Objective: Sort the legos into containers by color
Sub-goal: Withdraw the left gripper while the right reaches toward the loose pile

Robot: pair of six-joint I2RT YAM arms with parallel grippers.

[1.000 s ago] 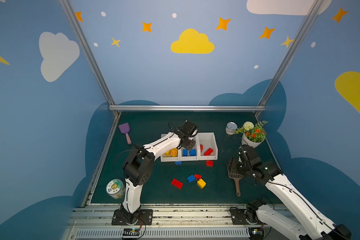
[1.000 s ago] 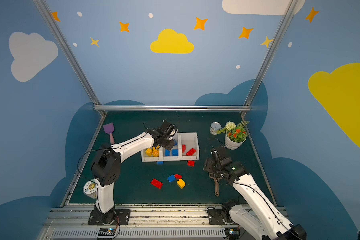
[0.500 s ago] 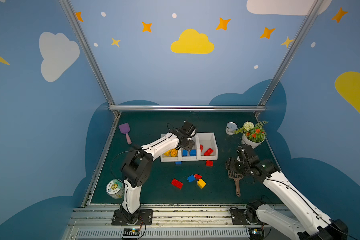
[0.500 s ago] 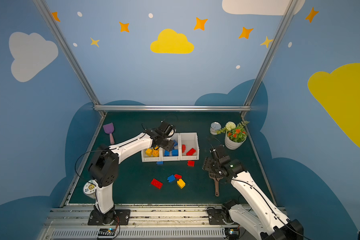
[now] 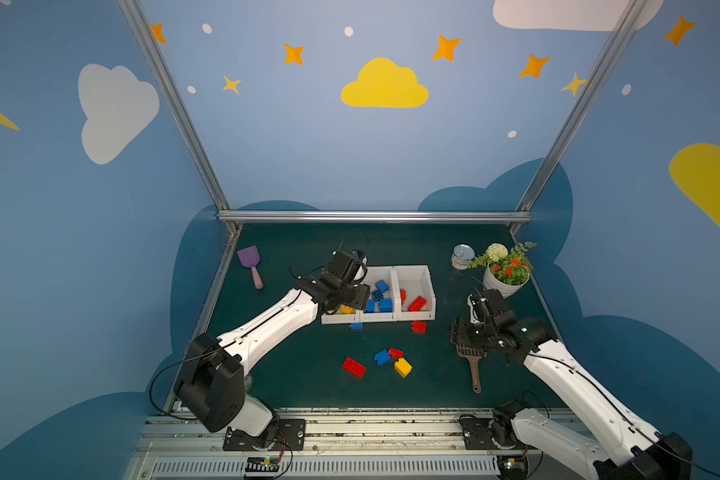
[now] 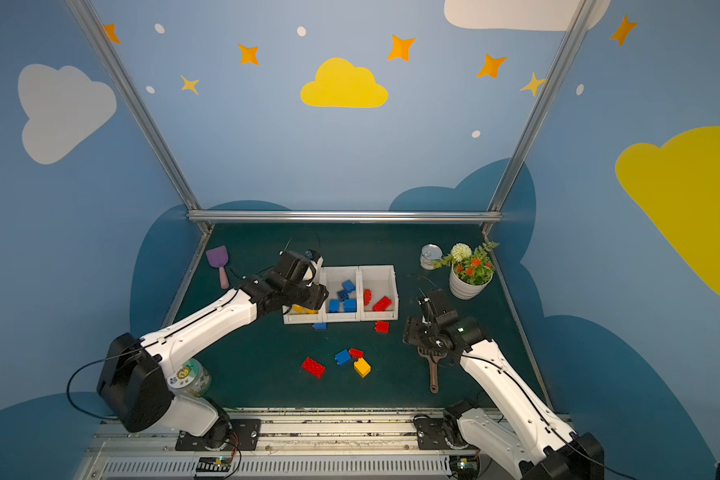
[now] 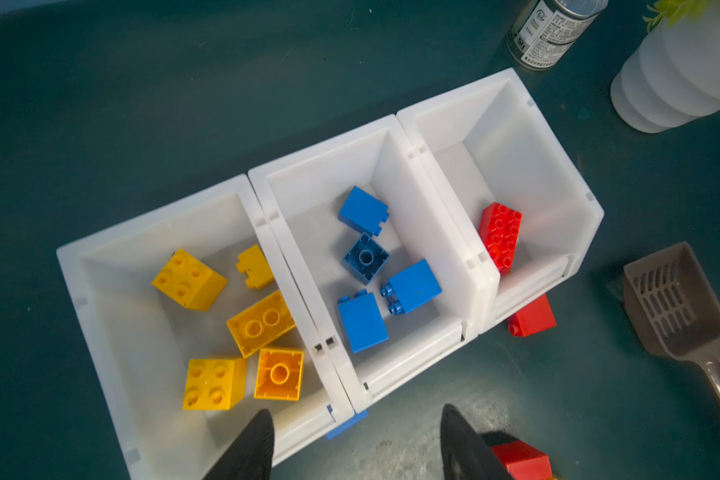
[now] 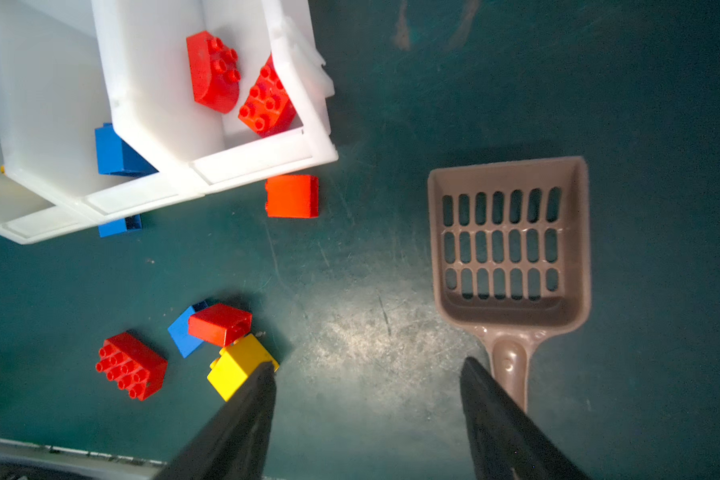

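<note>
The left hand (image 7: 354,413), above the containers' (image 5: 391,316) front edge, and the right hand (image 8: 366,365) both hang empty, fingers apart. Six legos (image 5: 353,367) lie loose on the desk (image 5: 308,374). They look light, rigid and slick, so they are probably best pinched across their flat side walls.

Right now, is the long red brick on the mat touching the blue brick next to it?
Apart. The right wrist view shows a strip of green mat between the long red brick and the blue brick.
</note>
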